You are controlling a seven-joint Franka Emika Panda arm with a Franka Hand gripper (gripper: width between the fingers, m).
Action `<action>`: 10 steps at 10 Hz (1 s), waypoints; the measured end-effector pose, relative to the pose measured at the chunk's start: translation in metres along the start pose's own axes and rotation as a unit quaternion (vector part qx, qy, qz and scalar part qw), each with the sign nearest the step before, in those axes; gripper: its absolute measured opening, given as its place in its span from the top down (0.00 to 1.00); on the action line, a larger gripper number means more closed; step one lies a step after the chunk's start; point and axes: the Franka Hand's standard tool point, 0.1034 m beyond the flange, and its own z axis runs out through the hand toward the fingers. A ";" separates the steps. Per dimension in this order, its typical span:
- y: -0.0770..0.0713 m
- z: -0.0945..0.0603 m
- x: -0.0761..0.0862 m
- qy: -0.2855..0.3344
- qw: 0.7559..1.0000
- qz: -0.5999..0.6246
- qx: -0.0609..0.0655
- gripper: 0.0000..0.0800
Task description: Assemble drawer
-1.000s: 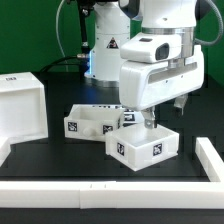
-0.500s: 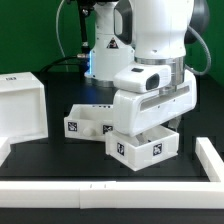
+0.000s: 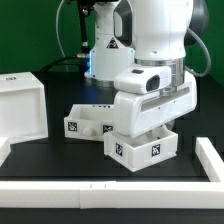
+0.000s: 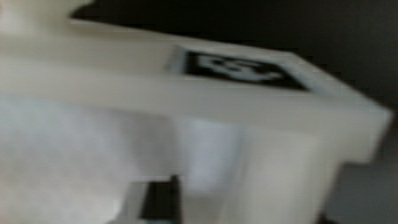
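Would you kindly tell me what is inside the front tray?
The end effector reaches down into the front tray. Its fingertips and the tray's floor are covered by the tray's wall and the arm.

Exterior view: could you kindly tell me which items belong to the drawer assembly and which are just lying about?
Part of the job: large case; front tray; rear tray.
Just lying about: white border rails.

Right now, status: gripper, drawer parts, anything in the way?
Gripper low over the near tray, jaws hidden. Other tray close beside it, case at the exterior view's left. Nothing blocking.
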 end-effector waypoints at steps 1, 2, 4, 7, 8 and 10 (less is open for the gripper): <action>-0.009 -0.007 0.001 0.002 1.000 -0.006 0.000 0.92; -0.021 -0.015 -0.001 -0.006 1.000 -0.012 0.006 0.96; -0.058 -0.027 -0.011 -0.010 1.000 -0.012 0.015 0.96; -0.071 -0.029 -0.012 0.003 1.000 -0.019 0.011 0.96; -0.075 -0.028 -0.010 0.012 1.000 -0.025 0.008 0.96; -0.115 -0.025 -0.020 0.026 0.998 -0.050 0.009 0.96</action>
